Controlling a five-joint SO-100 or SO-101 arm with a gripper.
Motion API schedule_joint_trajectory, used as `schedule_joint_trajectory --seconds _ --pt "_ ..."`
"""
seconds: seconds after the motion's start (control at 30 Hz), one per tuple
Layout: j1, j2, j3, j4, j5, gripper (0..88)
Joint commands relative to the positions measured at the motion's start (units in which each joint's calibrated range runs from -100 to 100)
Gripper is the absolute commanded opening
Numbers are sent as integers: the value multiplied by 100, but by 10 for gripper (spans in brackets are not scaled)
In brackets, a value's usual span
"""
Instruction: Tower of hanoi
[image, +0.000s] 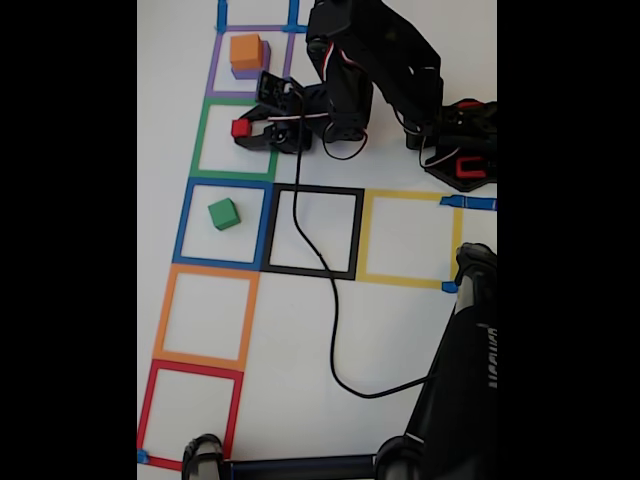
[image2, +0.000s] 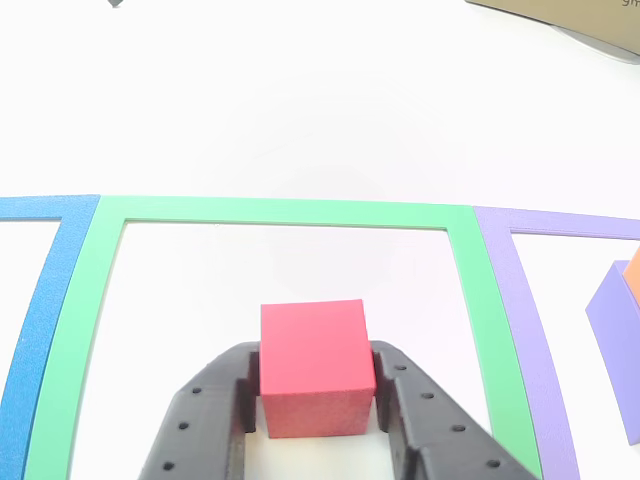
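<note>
White table (image: 400, 330), coloured tape squares (image: 205, 317)

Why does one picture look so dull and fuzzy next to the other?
Fixed view: soft, dimmer, white table light grey, black bars either side. Other view: sharper and close, red cube crisp in the end effector, hardly any shadow.

Bright, even light washes the white counter (image: 400, 330) nearly blank in the close view, shadows faint; the fixed view is soft and grainy, black bars flanking it.
</note>
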Motion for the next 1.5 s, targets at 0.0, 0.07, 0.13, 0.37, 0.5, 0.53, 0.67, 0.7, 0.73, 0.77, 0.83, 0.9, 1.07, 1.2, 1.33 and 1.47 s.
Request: schedule_joint_trajectory --seconds 0.0,0.07,0.13,0.37,0.5,0.53,0.67,0.7,0.73,0.77,0.83,0.9,1.07,1.2,1.33,1.47 --pt "-84 -317 18 169 36 50" --pt "-113 -438 73 226 36 49" --pt "-161 -616 182 266 36 48" --pt "-257 -2061 646 1279 36 47" --pt "-285 -3385 664 2768 36 47" --pt "-276 -3749 618 3238 36 47" --pt "-257 -5331 82 5773 36 46" --pt "-295 -5679 -127 6404 36 46" --pt "-324 -5945 -336 6947 36 46" --pt "-372 -6203 -600 7554 36 46" --pt "-468 -6583 -1136 8623 36 46" --pt "-592 -6841 -1700 9554 36 46" --pt "-1005 -7237 -3309 11716 36 48" --pt "-1455 -7318 -4718 13262 36 46" --pt "-1935 -7358 -6100 14825 36 46" --pt "-2318 -7584 -6636 15821 36 46"
